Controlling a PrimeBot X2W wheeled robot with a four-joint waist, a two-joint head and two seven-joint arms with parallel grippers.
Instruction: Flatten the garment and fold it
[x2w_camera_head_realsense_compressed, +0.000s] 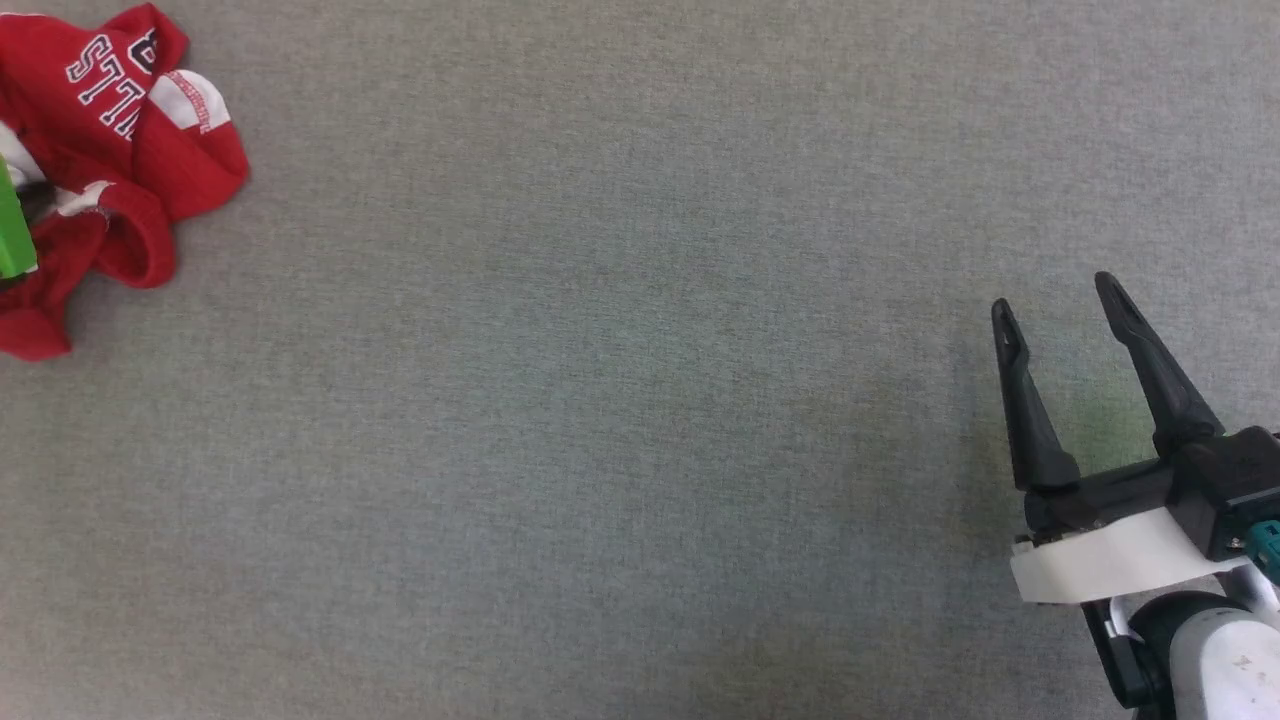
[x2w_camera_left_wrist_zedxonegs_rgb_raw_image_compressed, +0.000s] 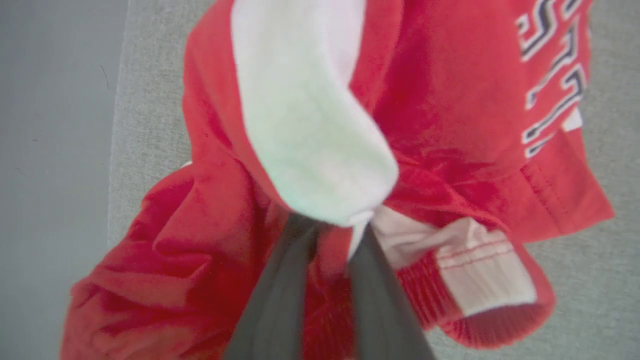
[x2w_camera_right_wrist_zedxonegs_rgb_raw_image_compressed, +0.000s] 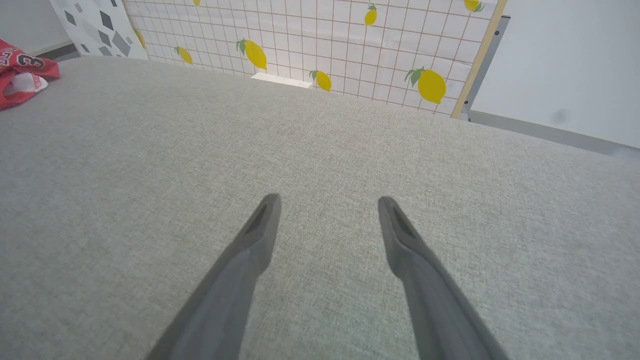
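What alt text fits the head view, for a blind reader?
A crumpled red soft-fabric garment with white lettering lies at the top left of a grey cloth-covered surface. The dark two-fingered right claw sits open at lower right, far from it.

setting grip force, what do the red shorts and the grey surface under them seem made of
Red shorts: soft knit fabric, probably polyester jersey, with a faint sheen; it bunches in loose folds and has stitched hems. Grey surface: matte woven cloth, likely upholstery, judging by its fine speckled weave.
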